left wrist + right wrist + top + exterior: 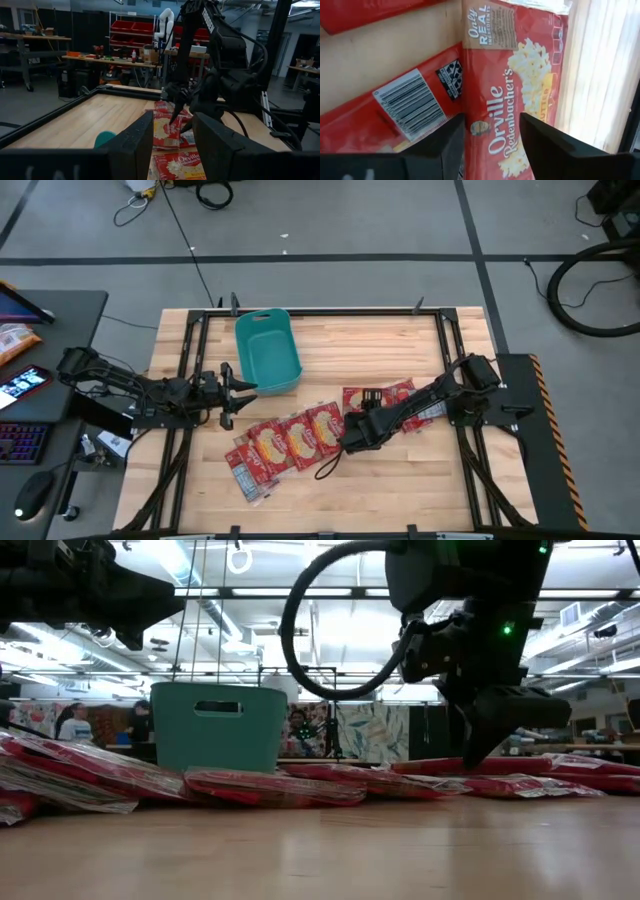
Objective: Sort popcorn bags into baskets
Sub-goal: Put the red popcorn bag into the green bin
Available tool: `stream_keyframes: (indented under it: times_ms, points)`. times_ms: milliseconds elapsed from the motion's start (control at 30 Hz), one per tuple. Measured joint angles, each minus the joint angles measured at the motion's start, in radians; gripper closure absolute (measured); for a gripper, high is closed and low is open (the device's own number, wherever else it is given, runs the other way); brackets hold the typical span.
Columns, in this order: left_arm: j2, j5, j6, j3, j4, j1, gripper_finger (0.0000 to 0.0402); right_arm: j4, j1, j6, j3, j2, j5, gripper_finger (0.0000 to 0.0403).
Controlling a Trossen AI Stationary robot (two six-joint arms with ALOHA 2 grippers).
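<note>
Several red popcorn bags (300, 440) lie flat and overlapping in a row across the table's near middle, also seen as bags (280, 785). The teal basket (268, 352) stands upright toward the far left and shows as the tub (218, 725). My right gripper (352, 432) is open and points down over one bag (520, 75) in the middle of the row, its fingers (440, 145) spread above the printed face. My left gripper (240, 392) is open, raised off the table beside the basket's near end, and looks toward the bags (167, 132). My right gripper (485, 755) comes down from above onto the row of bags, with its fingertips at the level of the top bag (492, 135). Whether they touch it, I cannot tell.
A black frame rail (190, 370) runs around the wooden table. A desk with a keyboard and a mouse (30, 495) stands off the left edge. Bare wood lies along the near edge and the far right. People (75, 722) stand in the room behind.
</note>
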Motion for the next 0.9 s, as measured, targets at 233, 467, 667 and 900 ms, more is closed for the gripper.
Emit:
stream_keyframes:
  times_ms: [233,467,667,900]
  points:
    - [0.0,0.0,0.0,0.0,0.0,0.0,0.0258,0.052,0.0,0.018,-0.054,-0.002,0.002,0.0218]
    - [0.0,0.0,0.0,0.0,0.0,0.0,0.0258,0.074,-0.003,0.015,-0.067,-0.003,0.004,0.0237]
    - [0.0,0.0,-0.001,0.0,0.0,0.0,0.0258,0.076,-0.006,0.014,-0.068,-0.002,-0.019,0.03]
    - [0.0,0.0,-0.026,0.0,-0.005,0.0,0.0258,0.076,-0.006,0.017,-0.067,-0.002,-0.04,0.0371]
